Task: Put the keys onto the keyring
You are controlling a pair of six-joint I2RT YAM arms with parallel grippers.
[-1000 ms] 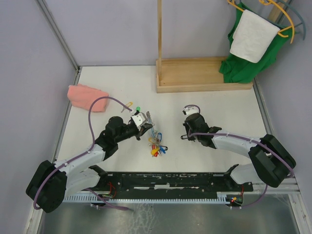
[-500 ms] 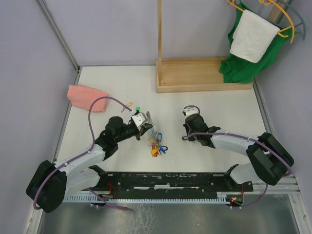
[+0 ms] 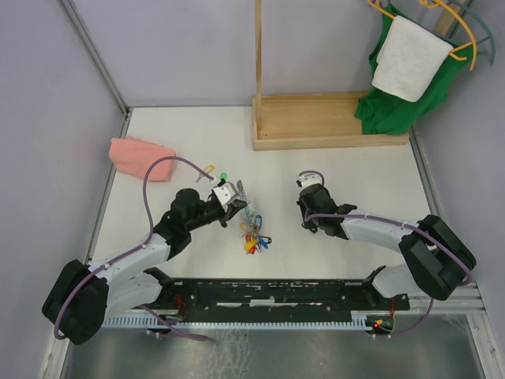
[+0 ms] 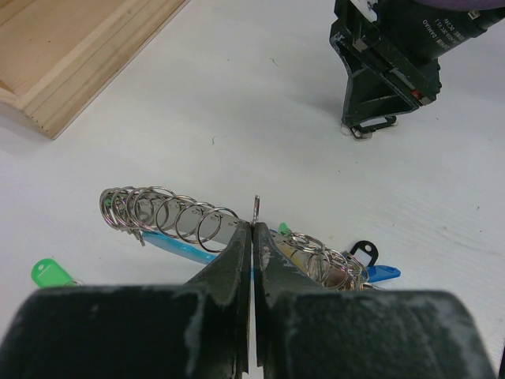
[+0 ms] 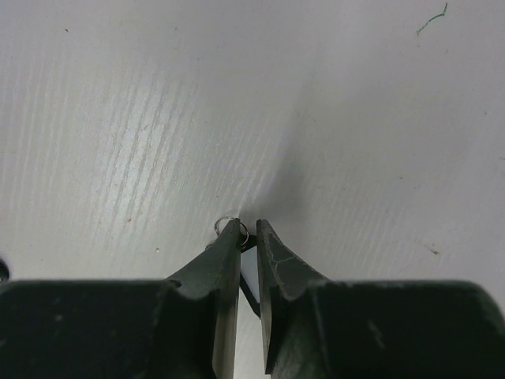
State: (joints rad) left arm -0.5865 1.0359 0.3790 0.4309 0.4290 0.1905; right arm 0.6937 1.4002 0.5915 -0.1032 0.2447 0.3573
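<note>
Keyring (image 4: 170, 217) in left fingers (image 4: 229, 272); key (image 5: 246, 245), right (image 5: 213, 272)

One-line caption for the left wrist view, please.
Left gripper, jaws shut on the keyring, coloured keys beside it; right gripper opposite.

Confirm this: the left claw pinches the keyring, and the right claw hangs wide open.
Not open. The right wrist view shows the right claw shut on a black key with a small ring. The left claw does pinch the keyring.

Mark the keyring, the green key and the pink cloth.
keyring (image 3: 252, 232), top view, bunch of coloured tags.
green key (image 4: 47, 274), left wrist view, plastic head.
pink cloth (image 3: 140, 156), top view, middle of the fabric.
</note>
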